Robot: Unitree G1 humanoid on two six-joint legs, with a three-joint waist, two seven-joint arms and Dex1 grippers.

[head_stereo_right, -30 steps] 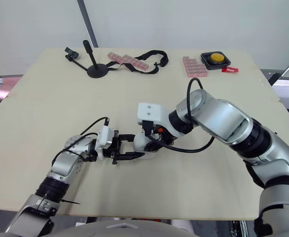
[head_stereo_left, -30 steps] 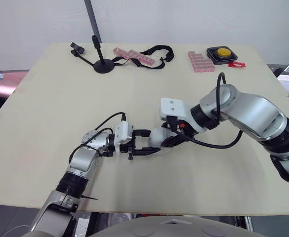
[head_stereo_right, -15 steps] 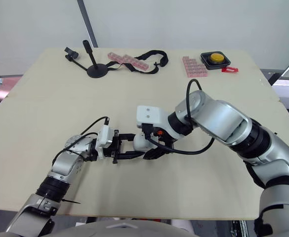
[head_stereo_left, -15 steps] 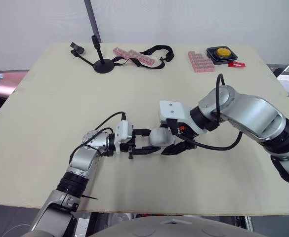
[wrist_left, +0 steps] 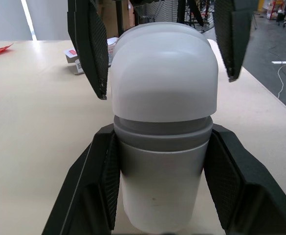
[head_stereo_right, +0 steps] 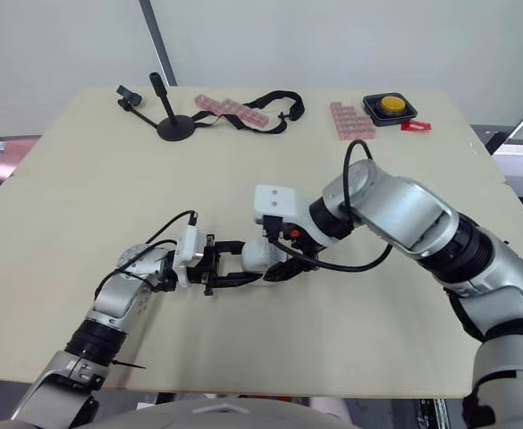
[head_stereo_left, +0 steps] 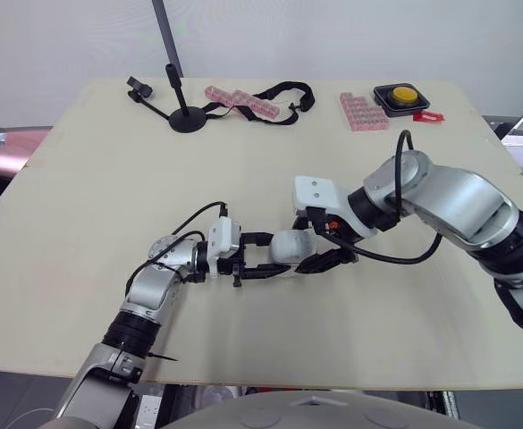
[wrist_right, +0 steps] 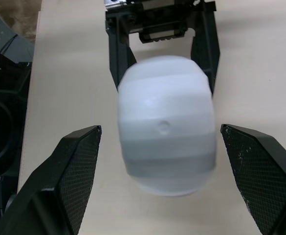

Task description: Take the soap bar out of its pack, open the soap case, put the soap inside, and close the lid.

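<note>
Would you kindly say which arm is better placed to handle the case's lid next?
Probably right: the left gripper is shut on the case, while the open right gripper flanks its lid.

The left arm [head_stereo_left: 145, 304] rises from 7 o'clock toward the middle of the counter. Its wrist [head_stereo_left: 179, 259] is bent so that the left end effector [head_stereo_left: 274, 257] points to 3 o'clock, and its two fingers [wrist_left: 99, 181] clamp the soap case [wrist_left: 162, 166] from both sides. The right arm [head_stereo_left: 458, 201] enters from 4 o'clock with the elbow raised and the forearm reaching toward 9 o'clock. The right end effector [head_stereo_left: 307, 247] faces the left one tip to tip, with its black fingers [wrist_right: 77, 169] spread wide and touching nothing.
</note>
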